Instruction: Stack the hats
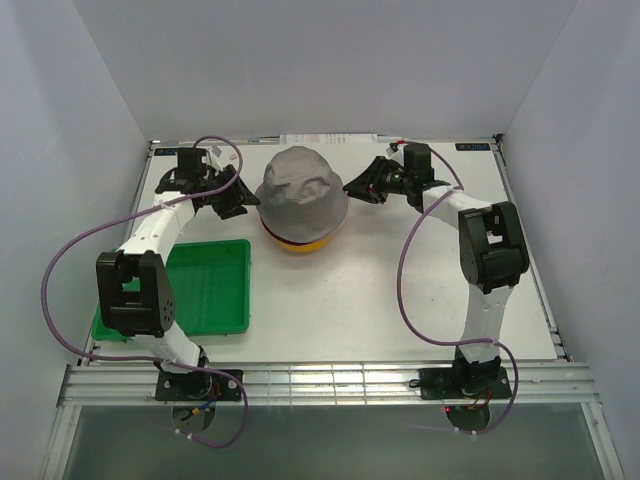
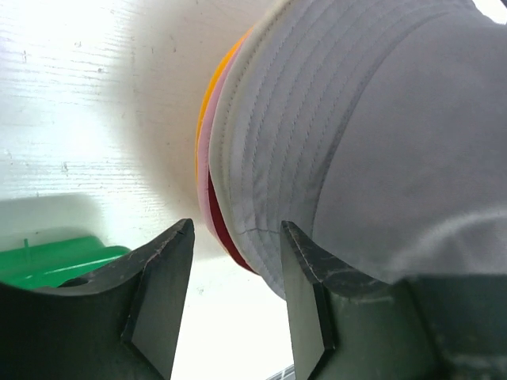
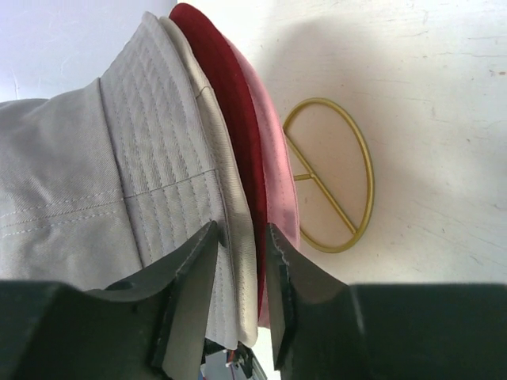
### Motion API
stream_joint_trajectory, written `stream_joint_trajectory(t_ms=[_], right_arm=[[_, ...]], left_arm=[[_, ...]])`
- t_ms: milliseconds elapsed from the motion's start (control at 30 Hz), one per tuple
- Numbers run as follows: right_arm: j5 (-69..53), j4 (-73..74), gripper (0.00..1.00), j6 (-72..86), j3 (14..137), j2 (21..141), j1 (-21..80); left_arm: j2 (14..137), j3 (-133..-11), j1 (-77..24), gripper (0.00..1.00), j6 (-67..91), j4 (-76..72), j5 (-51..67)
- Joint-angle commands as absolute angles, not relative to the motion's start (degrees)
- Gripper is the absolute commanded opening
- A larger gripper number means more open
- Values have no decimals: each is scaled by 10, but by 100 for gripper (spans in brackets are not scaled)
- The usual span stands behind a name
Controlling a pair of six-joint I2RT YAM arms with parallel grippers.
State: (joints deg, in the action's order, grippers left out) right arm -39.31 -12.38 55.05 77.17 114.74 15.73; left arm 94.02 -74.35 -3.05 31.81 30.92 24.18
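The hats sit as one pile at the back middle of the table, the grey hat [image 1: 302, 190] on top and a yellow-orange brim [image 1: 300, 243] at the bottom. In the left wrist view the grey hat [image 2: 356, 119] lies over dark red [image 2: 222, 229], pink [image 2: 207, 174] and yellow-orange [image 2: 204, 111] brims. My left gripper [image 2: 238, 226] is open at the pile's left side, with the grey brim's edge by its right finger. My right gripper [image 3: 239, 229] is open a little at the pile's right side, with the cream brim [image 3: 226, 182] and dark red brim [image 3: 234, 103] lying between its fingers.
A green tray [image 1: 205, 290] lies at the near left, beside the left arm. The gold wire stand [image 3: 329, 178] shows under the pile in the right wrist view. White walls close in the table at the back and on both sides.
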Motion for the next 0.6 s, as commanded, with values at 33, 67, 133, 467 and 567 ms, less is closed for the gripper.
stream_joint_trajectory(t_ms=[33,67,133,467,567], right_arm=[[-385,-105,41,534,795,1114,150],[-384,-104,46,534,791,1106,144],[-383,-102,51,534,783,1093,138],[-329,39,75,417,726,927,82],[-288,87,82,354,711,832,82]], left_arm=[[879,-773,-24,59,292,332,228],[875,-776,-23,59,289,341,222],[862,-785,-22,60,273,349,216],[765,-806,-23,61,236,395,221],[732,-806,-23,61,225,406,224]])
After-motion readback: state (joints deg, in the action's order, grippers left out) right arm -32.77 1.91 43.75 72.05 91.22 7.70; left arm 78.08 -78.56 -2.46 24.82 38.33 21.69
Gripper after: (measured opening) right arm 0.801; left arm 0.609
